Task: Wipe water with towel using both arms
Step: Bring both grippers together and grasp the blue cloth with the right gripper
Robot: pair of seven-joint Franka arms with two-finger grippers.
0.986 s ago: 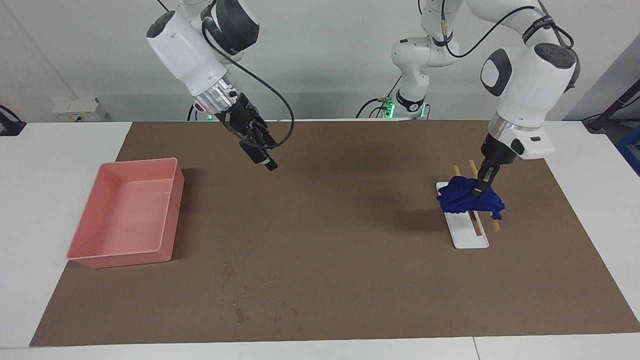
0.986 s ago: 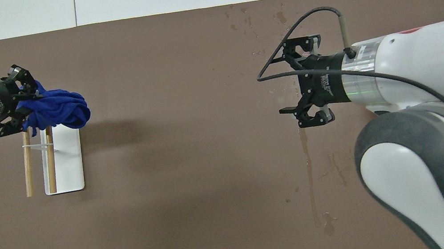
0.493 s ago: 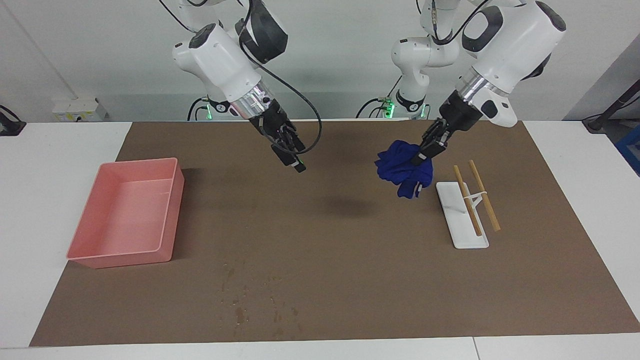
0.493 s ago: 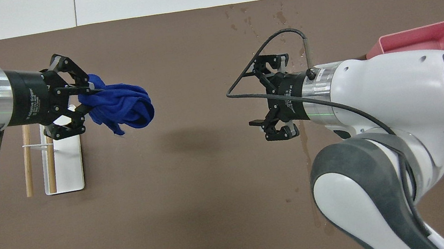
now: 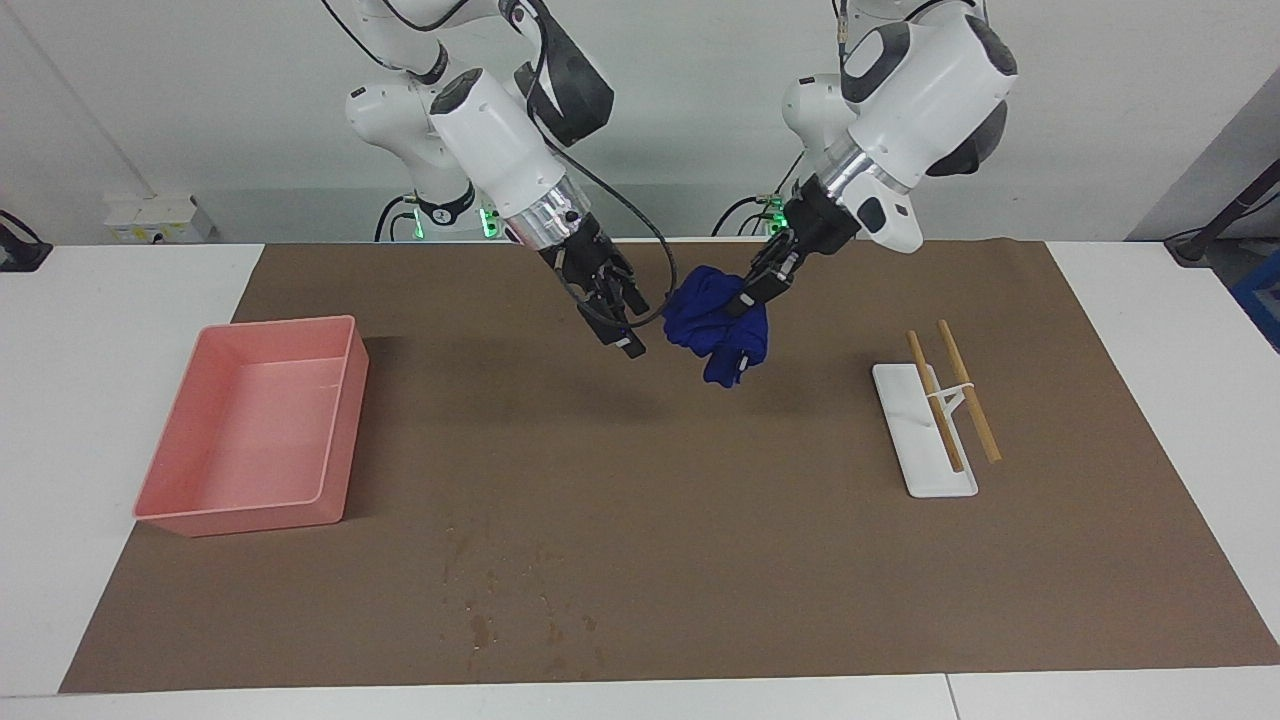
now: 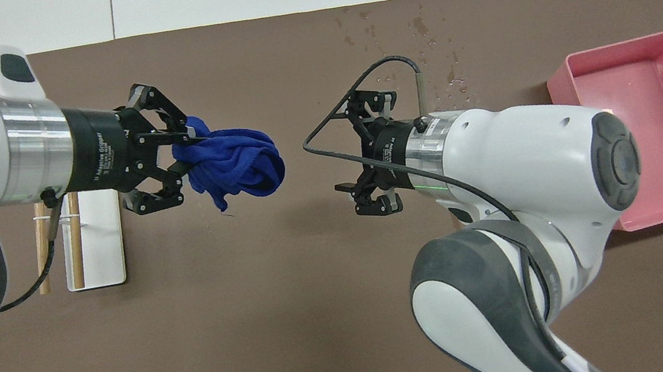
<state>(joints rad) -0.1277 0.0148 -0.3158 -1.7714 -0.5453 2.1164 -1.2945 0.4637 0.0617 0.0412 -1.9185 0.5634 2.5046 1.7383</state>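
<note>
You are seeing left gripper pinching towel midair; right gripper spread, just beside towel, facing it; water lying farther from robots

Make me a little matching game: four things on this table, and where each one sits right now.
1. towel
2. wooden bars
3. water
4. pink tray

a. scattered on the brown mat, farthest from the robots
b. at the right arm's end of the table
c. partly on the white plate
d. held in the air by the left tool

Pairs: 1-d, 2-c, 3-a, 4-b
</note>
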